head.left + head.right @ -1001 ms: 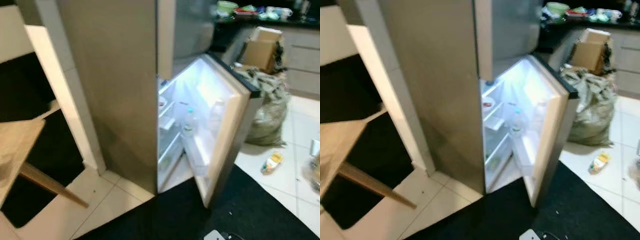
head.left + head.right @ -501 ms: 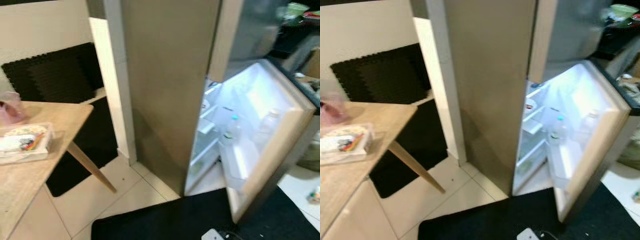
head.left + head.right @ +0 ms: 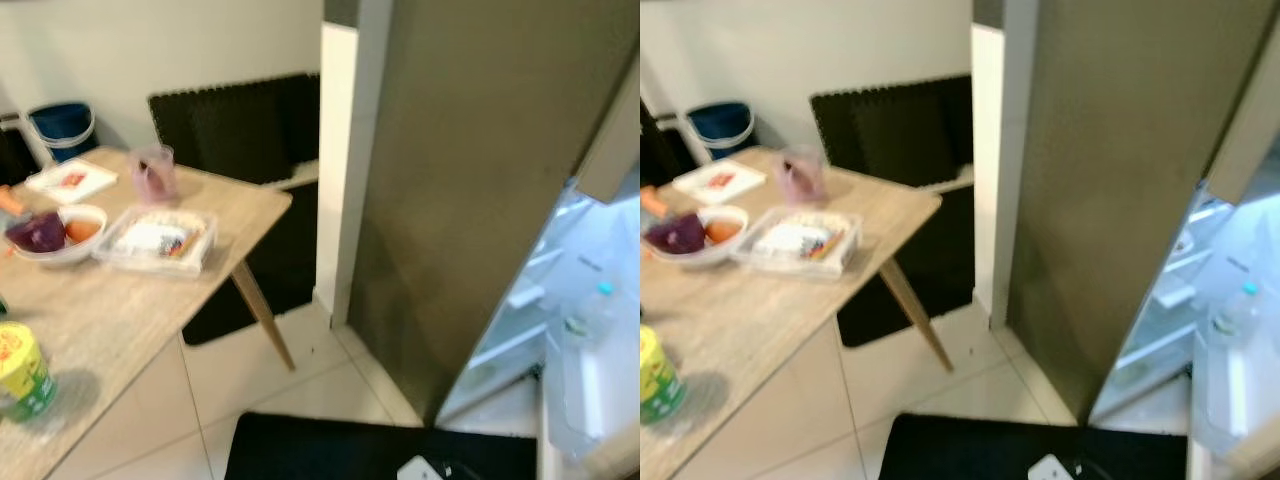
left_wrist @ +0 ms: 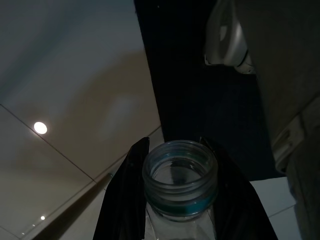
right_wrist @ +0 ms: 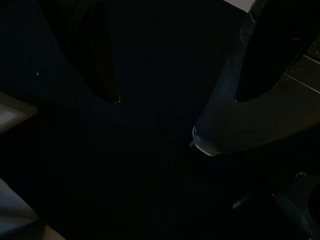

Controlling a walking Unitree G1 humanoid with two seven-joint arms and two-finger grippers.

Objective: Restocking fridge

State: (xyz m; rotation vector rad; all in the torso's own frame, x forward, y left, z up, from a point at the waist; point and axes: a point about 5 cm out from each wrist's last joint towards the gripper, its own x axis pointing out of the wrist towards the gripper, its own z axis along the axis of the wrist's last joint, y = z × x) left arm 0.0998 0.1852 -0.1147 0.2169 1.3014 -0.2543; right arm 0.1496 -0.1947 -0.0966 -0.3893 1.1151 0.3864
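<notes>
left wrist view shows my left gripper [image 4: 181,210] with its two black fingers [image 4: 122,200] pressed close on either side of a clear bottle [image 4: 181,187], whose open neck with a blue-green ring points up toward the lens. so that claw is narrow and clamped on the bottle, which stands along the line of the fingers. past it i see pale floor tiles and a dark mat.

from the head, the fridge [image 3: 480,190] stands to my right, its lit inside [image 3: 575,300] open at the right edge with white shelves and a capped bottle [image 3: 590,315] in there. the wooden table [image 3: 120,300] lies to my left, carrying a bowl [image 3: 55,235], a flat clear tray [image 3: 158,240], a pink cup [image 3: 153,175], a white plate [image 3: 72,180] and a yellow-green can [image 3: 22,372].

my judgement: the bottle in my left claw belongs in the lit compartment, yet the opening lies off to my right, so the held side is the farther one and a turn toward the fridge would be needed.

right wrist view is very dark; my right gripper [image 5: 175,85] hangs low over the black mat, its fingers apart with nothing between them.
</notes>
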